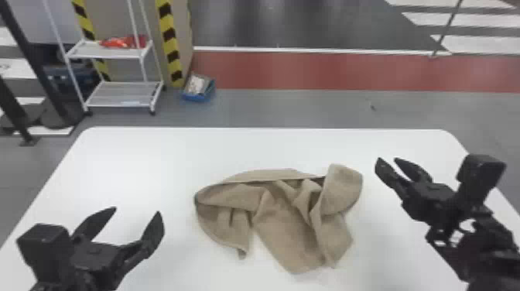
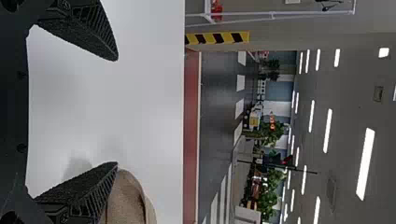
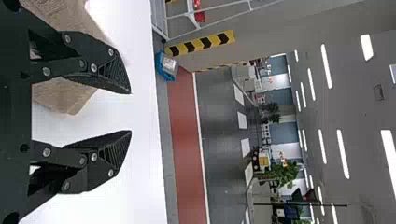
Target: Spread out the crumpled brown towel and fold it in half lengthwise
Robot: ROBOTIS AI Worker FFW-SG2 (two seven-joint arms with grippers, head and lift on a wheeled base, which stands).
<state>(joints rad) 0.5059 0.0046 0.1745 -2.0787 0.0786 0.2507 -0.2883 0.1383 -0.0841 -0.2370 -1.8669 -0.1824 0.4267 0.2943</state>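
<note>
1. The left gripper (image 1: pixel 137 210) is held over the near left part of the white table (image 1: pixel 127 154), its two black fingers spread wide; nothing is pinched between them.
2. The brown towel (image 1: pixel 286 216) is laid out in a crumpled heap on the table, between the grippers. Folds are bunched across its middle and far edge, one flap is turned over at its far right, and a corner is pointed toward the near side.
3. The right gripper (image 1: pixel 387 158) is held near the towel's far right part, to the right of it. Its fingers are parted, with nothing gripped.
4. Beyond the table, a blue bin (image 1: pixel 199 97) is set on the floor beside a pillar marked with yellow and black stripes (image 1: pixel 168 35).
5. To the left of the bin is placed a white shelf cart (image 1: pixel 120 95), with red items (image 1: pixel 124 41) held on its upper shelf.
6. Farther off, the floor is crossed by a red strip (image 1: pixel 290 69), and white stripes (image 1: pixel 452 19) are marked beyond it.
</note>
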